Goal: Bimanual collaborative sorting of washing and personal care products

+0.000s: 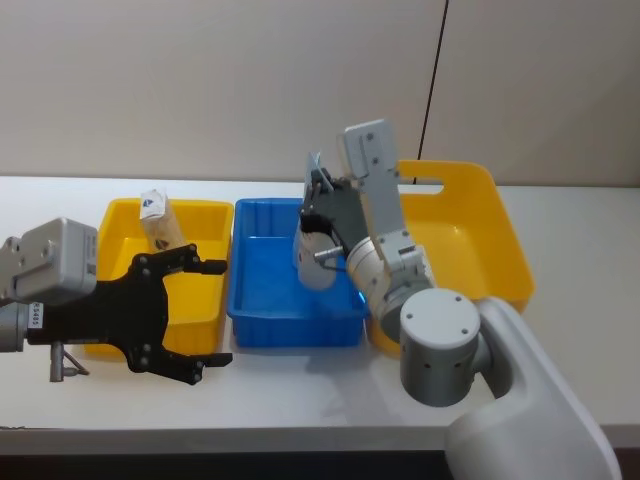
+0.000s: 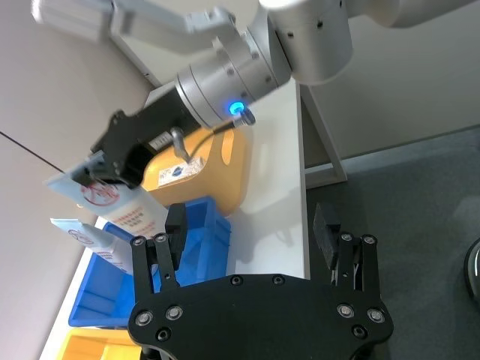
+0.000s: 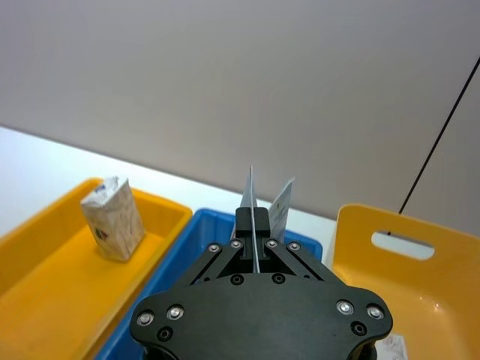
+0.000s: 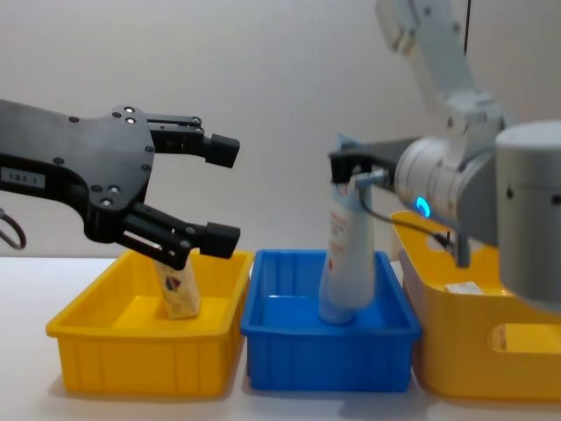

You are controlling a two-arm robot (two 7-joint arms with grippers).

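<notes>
My right gripper (image 1: 318, 192) hangs over the blue bin (image 1: 290, 325), shut on the flat crimped end of a white red-marked tube (image 1: 312, 255). The tube (image 4: 344, 254) hangs cap down with its cap low inside the bin. A pale blue tube (image 2: 96, 238) stands close beside it; I cannot tell whether it is held too. A small beige wrapped packet (image 1: 160, 222) stands in the left yellow bin (image 1: 200, 210). My left gripper (image 1: 218, 313) is open with nothing between its fingers, hovering over that bin's front right corner.
A larger yellow bin (image 1: 500, 230) with a handle slot sits to the right of the blue one, with a small white pack (image 4: 462, 286) lying in it. The three bins stand side by side, with bare white table in front of them and a wall behind.
</notes>
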